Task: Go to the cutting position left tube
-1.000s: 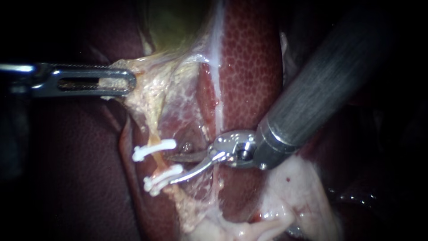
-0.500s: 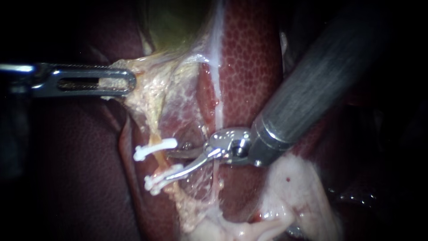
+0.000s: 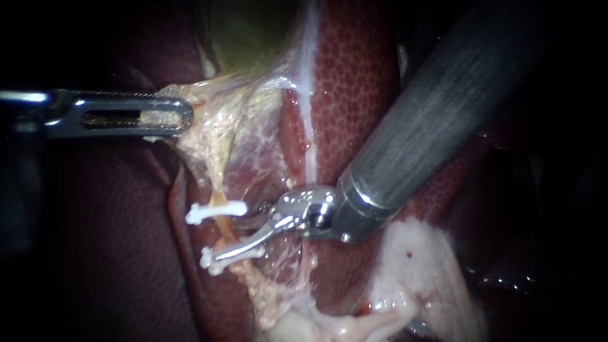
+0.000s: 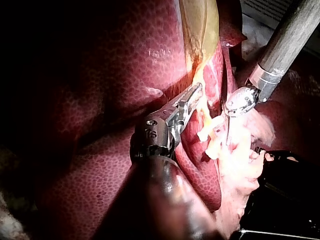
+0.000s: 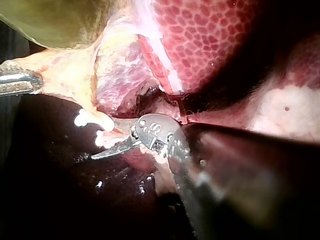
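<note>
The right instrument point(image 3: 225, 239) slants in from two o'clock, hand open at the tube point(image 3: 223, 227) between two white clips point(image 3: 215, 211) at eight o'clock, and the left instrument point(image 3: 183, 116) has its hand clamped on yellowish tissue point(image 3: 212, 130) at ten o'clock.

Liver point(image 3: 354, 82), seemingly on a dark base point(image 4: 287, 195)

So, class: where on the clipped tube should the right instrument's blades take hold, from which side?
On the bare stretch of tube between the upper clip and lower clip, from the endoscope view's right, crosswise. The right instrument, jaws open, points across it; the left instrument, shut on tissue, stretches it straight.
</note>
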Controlling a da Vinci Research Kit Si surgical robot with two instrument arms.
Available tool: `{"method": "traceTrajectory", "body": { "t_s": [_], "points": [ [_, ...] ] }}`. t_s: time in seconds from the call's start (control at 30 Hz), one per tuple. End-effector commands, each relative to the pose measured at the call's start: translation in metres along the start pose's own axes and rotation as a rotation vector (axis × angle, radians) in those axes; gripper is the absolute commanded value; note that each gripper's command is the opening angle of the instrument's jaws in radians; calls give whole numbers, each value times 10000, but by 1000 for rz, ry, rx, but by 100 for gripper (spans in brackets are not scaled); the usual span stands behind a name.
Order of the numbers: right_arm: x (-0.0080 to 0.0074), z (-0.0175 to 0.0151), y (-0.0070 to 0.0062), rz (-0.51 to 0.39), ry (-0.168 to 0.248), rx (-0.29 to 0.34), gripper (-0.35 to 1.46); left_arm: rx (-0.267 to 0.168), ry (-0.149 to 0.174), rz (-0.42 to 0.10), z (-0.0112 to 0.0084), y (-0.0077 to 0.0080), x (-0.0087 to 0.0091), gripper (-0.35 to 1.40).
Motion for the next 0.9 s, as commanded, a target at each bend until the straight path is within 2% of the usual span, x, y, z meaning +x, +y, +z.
{"method": "traceTrajectory", "body": {
  "t_s": [0.03,0.63,0.9],
  "points": [
    [1,1,0,-1,0,5,130,0,0,0,0,0,0,-35],
    [6,31,9,-2,5,3,133,0,0,0,0,-1,0,-35],
    [9,46,14,-3,22,5,135,-4,-1,0,0,-2,0,-35]
  ]
}}
